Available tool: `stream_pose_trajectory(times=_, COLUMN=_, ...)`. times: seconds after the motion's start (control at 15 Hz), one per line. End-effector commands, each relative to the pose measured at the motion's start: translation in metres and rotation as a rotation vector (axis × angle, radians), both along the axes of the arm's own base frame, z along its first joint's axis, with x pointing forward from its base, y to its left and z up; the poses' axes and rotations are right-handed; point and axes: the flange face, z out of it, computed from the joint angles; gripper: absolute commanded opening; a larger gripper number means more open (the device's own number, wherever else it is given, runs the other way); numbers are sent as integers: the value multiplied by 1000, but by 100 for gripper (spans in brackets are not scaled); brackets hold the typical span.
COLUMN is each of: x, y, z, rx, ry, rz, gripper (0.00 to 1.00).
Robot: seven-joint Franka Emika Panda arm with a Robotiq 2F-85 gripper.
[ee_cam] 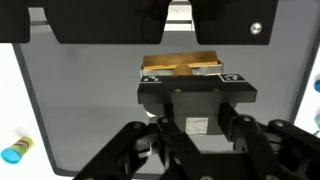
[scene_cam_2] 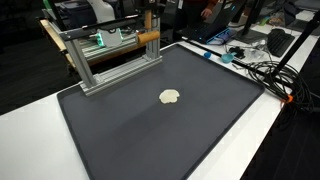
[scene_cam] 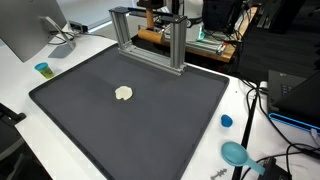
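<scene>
My gripper (ee_cam: pixel 195 120) fills the lower part of the wrist view with its black body and finger links. The fingertips are not clear, but it is partly open. It holds a wooden bar by its handle. Just beyond it is an aluminium frame, which shows in both exterior views (scene_cam: pixel 150 40) (scene_cam_2: pixel 110 55) at the back of a dark grey mat (scene_cam: pixel 90 130) (scene_cam_2: pixel 200 140). A small cream lump (scene_cam: pixel 123 93) (scene_cam_2: pixel 170 97) lies alone mid-mat, well away from the gripper.
The mat lies on a white table (scene_cam: pixel 25 80). A small blue-green cup (scene_cam: pixel 42 69) (ee_cam: pixel 15 150), a blue cap (scene_cam: pixel 226 121) and a teal scoop (scene_cam: pixel 236 153) lie off the mat. A monitor (scene_cam: pixel 25 30) stands at one corner, and cables (scene_cam_2: pixel 265 70) run along one side.
</scene>
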Motion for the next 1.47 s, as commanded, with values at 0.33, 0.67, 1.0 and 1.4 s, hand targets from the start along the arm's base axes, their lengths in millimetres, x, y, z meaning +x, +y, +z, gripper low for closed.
stream_pose_trajectory(times=0.33, x=-34, y=-13, z=11, rx=6, ry=-13, rz=2, gripper=21)
stream_pose_trajectory(times=0.67, x=-53, y=-12, z=4, rx=37, ry=-6, rz=20, gripper=21)
stream_pose_trajectory(times=1.0, x=-65, y=-14, z=-21, rx=68, ry=26, rz=24, gripper=21)
stream_pose_trajectory(times=1.4, x=-70, y=-17, z=-48, rx=90, ry=46, rz=11, gripper=21)
